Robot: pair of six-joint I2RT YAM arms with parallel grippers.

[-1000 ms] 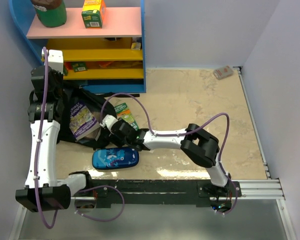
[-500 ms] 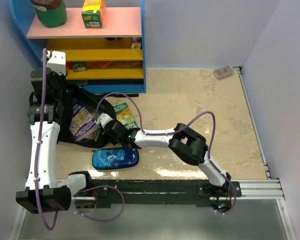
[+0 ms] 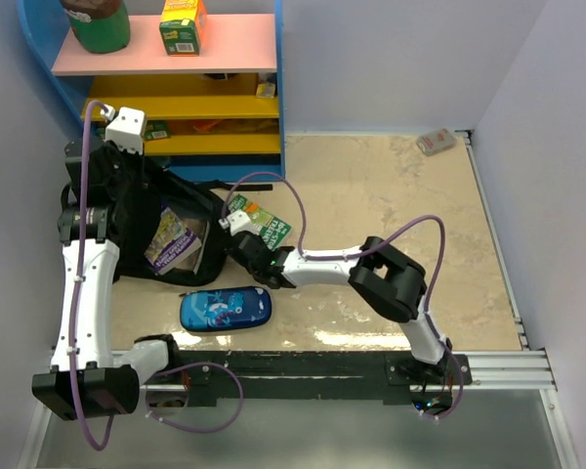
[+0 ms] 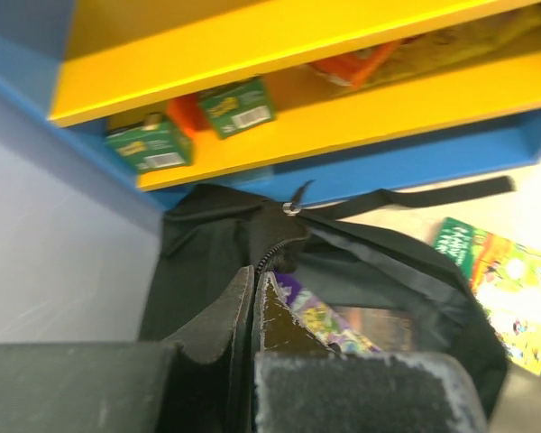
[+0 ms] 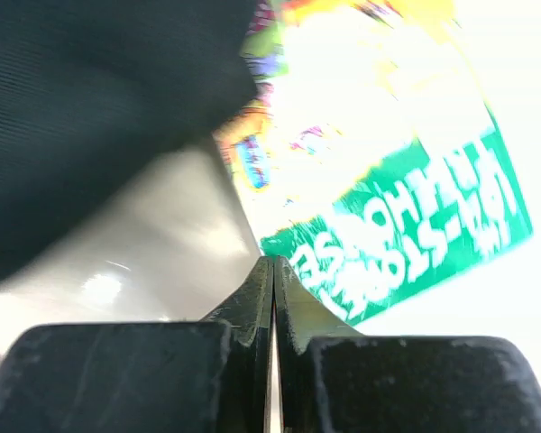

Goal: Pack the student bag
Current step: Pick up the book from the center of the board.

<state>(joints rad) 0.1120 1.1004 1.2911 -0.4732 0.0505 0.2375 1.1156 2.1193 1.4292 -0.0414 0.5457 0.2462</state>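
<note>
The left tool (image 4: 255,281) is closed, its 2 fingers pinched on the black fabric edge of the student bag (image 3: 181,195) right by the zip, holding that edge raised. The right tool (image 5: 272,263) is closed on nothing, its fingers pressed together low over the surface (image 3: 391,195), in the gap between the bag's dark side and the corner of a green book (image 3: 266,224).

The student bag sits at the left of the surface, just in front of the blue and yellow shelf unit (image 3: 279,98). Its long axis runs roughly from the far left, by the shelf, toward the near right. Its zip mouth gapes upward and toward the right arm. A purple book (image 3: 171,240) shows inside the mouth. The green book lies flat just beside the bag's right side. A blue pencil case (image 3: 226,310) lies near the bag's near edge, apart from both tools.
</note>
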